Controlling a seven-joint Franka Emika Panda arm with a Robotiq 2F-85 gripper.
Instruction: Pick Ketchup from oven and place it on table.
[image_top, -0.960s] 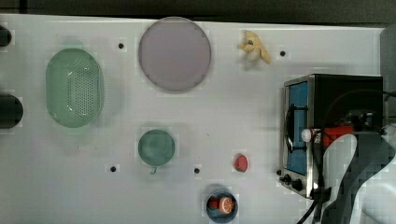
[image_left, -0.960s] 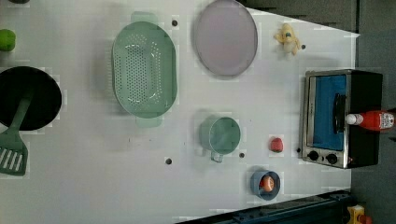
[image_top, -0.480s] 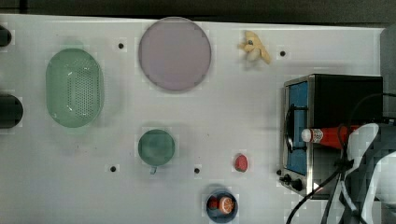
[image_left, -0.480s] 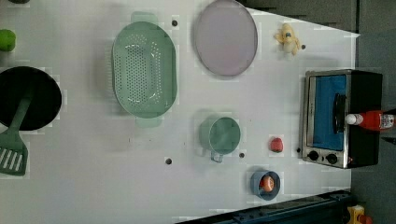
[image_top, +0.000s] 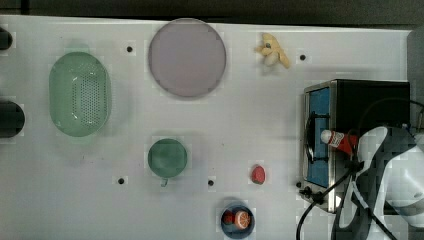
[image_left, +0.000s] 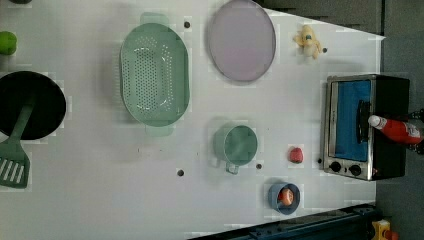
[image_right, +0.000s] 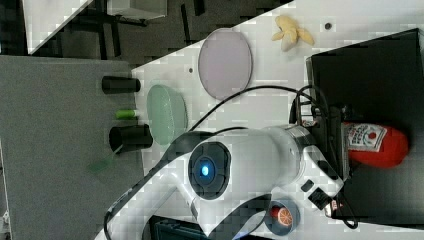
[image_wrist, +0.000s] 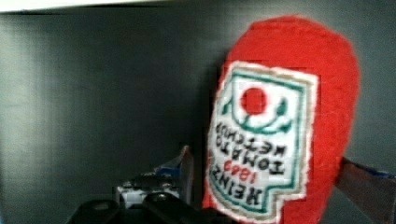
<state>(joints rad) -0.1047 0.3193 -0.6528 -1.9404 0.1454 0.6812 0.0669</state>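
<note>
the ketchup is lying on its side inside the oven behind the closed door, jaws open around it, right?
Not inside. The ketchup lies on its side on top of the oven, as the left view shows; the blue glass door is closed. The wrist view shows the open gripper with a finger on each side of the bottle.

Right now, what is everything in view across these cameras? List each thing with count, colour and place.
Ketchup: one, red, white cap, lying on top of the oven.
oven: one, black and silver, blue door, top view's right.
table: one, white.
plate: one, pale purple, top view's upper middle.
colander: one, green, top view's left.
cup: one, green, centre.
strawberry piece: one, red, beside the oven.
bowl: one, blue, holding orange fruit.
banana: one, yellow, above the oven.
pan: one, black, with green spatula.
tool: one, open, straddling the Ketchup.
arm: one, white.
</note>
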